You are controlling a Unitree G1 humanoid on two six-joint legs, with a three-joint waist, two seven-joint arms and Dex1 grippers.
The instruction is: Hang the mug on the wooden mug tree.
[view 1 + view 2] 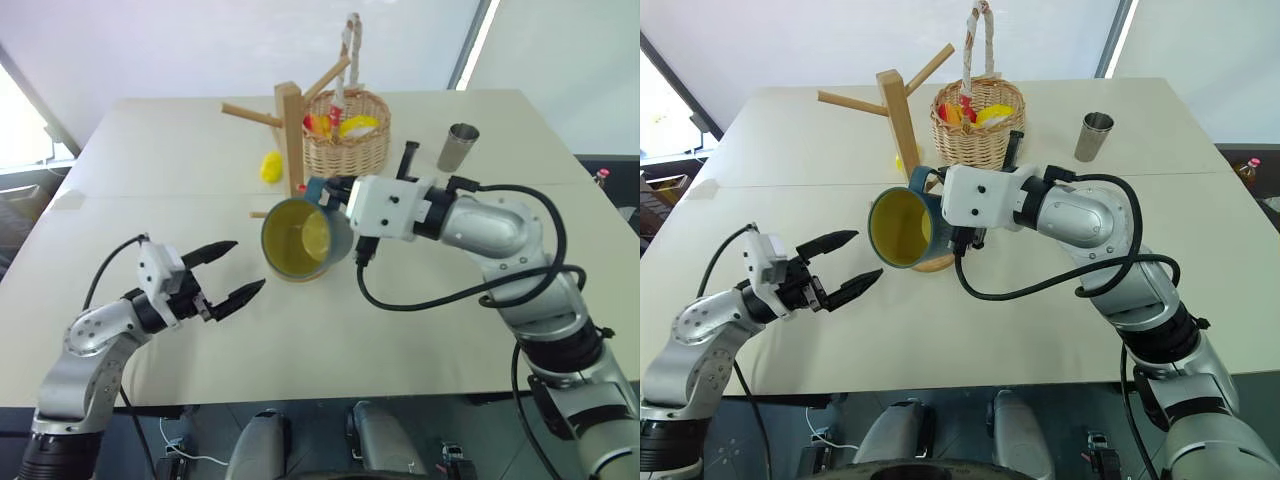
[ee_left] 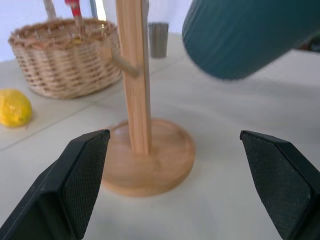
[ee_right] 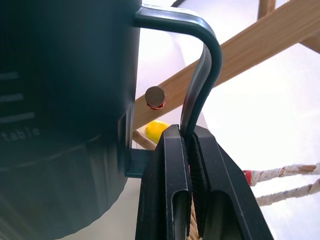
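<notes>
The mug (image 1: 305, 238), pinched by its handle in the right gripper (image 3: 192, 145), hangs tilted just before the wooden mug tree (image 1: 290, 125), no peg threaded yet; left gripper (image 1: 228, 272) waits spread, empty.

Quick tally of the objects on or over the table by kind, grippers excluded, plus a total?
Mug: 1, held by its handle in the right gripper
Wooden mug tree: 1
Wicker basket: 1
Steel tumbler: 1
Yellow lemon-like item loose on the table: 1
Total: 5. The items inside the basket are not counted, too jumbled to separate.
</notes>
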